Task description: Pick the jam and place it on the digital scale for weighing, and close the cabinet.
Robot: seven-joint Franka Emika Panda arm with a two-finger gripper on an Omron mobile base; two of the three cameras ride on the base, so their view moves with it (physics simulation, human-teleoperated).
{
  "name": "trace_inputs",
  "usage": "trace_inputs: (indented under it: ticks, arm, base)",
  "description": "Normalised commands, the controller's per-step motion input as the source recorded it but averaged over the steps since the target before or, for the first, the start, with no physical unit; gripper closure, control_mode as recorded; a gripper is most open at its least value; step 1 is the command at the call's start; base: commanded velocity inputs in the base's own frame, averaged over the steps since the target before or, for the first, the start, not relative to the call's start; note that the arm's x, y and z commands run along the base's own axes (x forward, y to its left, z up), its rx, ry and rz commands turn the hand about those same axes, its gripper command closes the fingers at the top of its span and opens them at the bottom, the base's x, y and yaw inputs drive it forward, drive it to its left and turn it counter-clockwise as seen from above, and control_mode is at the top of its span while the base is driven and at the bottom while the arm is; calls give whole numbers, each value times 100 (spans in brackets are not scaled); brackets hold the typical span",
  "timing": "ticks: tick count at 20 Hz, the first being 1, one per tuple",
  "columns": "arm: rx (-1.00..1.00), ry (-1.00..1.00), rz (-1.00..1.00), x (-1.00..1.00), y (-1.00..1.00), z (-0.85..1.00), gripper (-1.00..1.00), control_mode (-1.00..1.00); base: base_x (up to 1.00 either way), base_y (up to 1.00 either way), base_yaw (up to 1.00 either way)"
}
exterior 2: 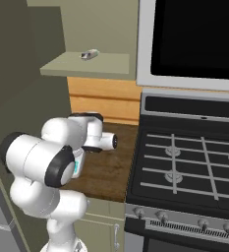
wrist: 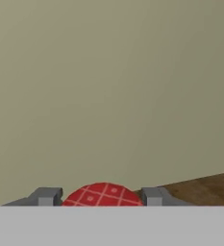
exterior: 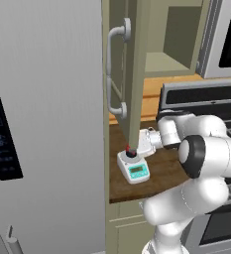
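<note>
Jam [exterior: 131, 151] just below and right of centre in the left base view: tiny dark jar with a red top, sitting on the round grey plate of the digital scale [exterior: 135, 168]. In the hand view, red checked lid [wrist: 103, 196] at the bottom centre, framed by two grey fingertips [wrist: 46, 196], one on each side. Tool [exterior: 133, 149] right at the jar in the left base view, partly hidden behind the door edge; fingers close about the lid, but whether gripping or just released cannot be told.

Scale white, rectangular, teal display facing the lower edge of the frame, resting on the dark wooden worktop [exterior: 161, 173] near its left end.

Above the scale, cabinet [exterior: 159, 34] in the upper middle of the left base view, beige-olive, standing open. Door [exterior: 129, 74] swung out edge-on toward the camera, its lower corner just above the jar, curved light-grey bar handle [exterior: 116, 69] on its left face. Shelf inside, upper centre. In the right base view, the same shelf [exterior 2: 86, 65] at upper left with a small grey object [exterior 2: 89, 54] lying on it, too small to name.

Grey fridge [exterior: 42, 124] with a black panel across the left half of the left base view. Stove [exterior 2: 189, 162] with grates at the right of the right base view, microwave [exterior 2: 189, 39] above it.
</note>
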Motion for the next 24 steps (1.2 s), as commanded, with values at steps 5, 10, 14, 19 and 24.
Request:
trace_inputs:
  ticks: [5, 10, 14, 19, 24]
  arm:
    - [0, 1, 0, -1, 0, -15, -100, -100]
    - [0, 0, 0, -3, 0, -1, -100, -100]
    - [0, 0, 0, -1, 0, 0, -100, -100]
    - [0, 0, 0, -7, 0, 4, -100, -100]
    - [0, -4, 0, -27, -6, 12, -100, -100]
  base:
    - [0, 0, 0]
    - [0, 0, 0]
    - [0, 0, 0]
    - [0, 0, 0]
    - [0, 0, 0]
